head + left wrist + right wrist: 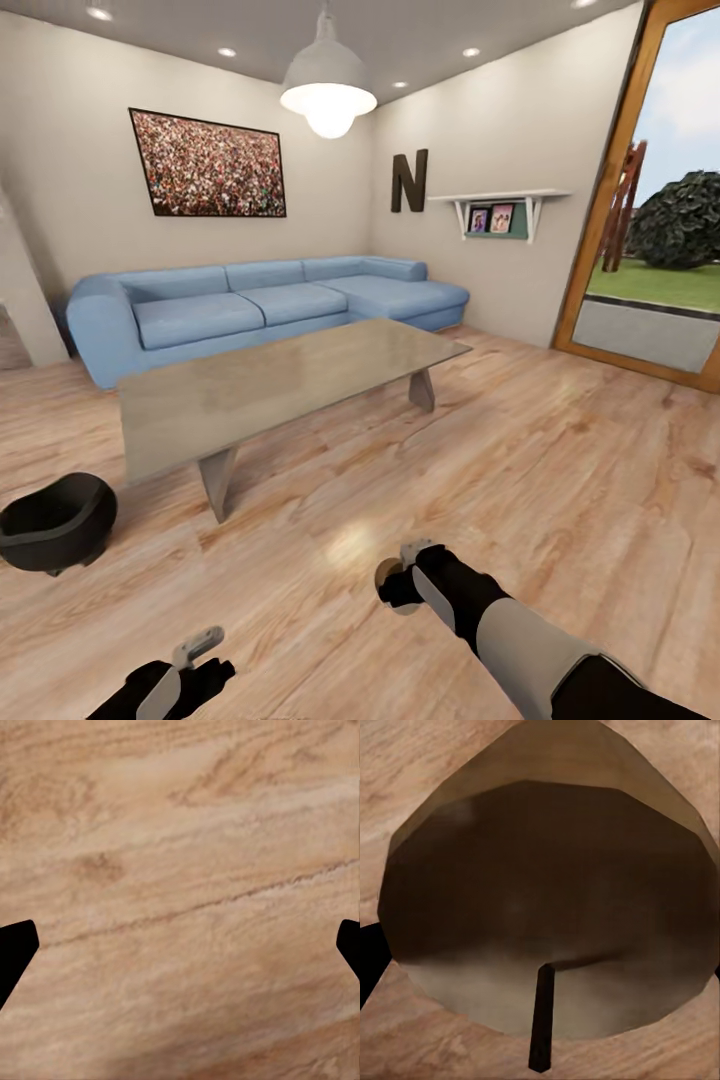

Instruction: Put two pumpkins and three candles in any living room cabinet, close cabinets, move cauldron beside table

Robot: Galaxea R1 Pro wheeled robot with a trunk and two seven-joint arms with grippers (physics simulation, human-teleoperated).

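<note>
One short tan-beige cylinder candle (547,900) with a thin dark wick sits clamped in the right pincer (400,580), carried low over the pale wood-plank floor (560,470); in the right wrist view its top face looms close, with dark fingertips at either side. The left pincer (200,655) hangs nearest the robot with its black fingers (15,952) spread wide apart and nothing between them, only floorboards beneath.

Further out, the matte black round-bellied cauldron (55,520) with its flared rim stands on the floor near one end of the low rectangular glass-topped surface (280,385) on blocky grey legs. Judged from here, the cauldron step looks close to met, though it may want checking. Beyond stands a long blue corner sofa (260,305) against the wall.

As for the rest, at least this one candle is not yet stowed, so it wants carrying to a cabinet. How many pumpkins and other candles are already put away, and whether the drawers are shut, I cannot tell.
</note>
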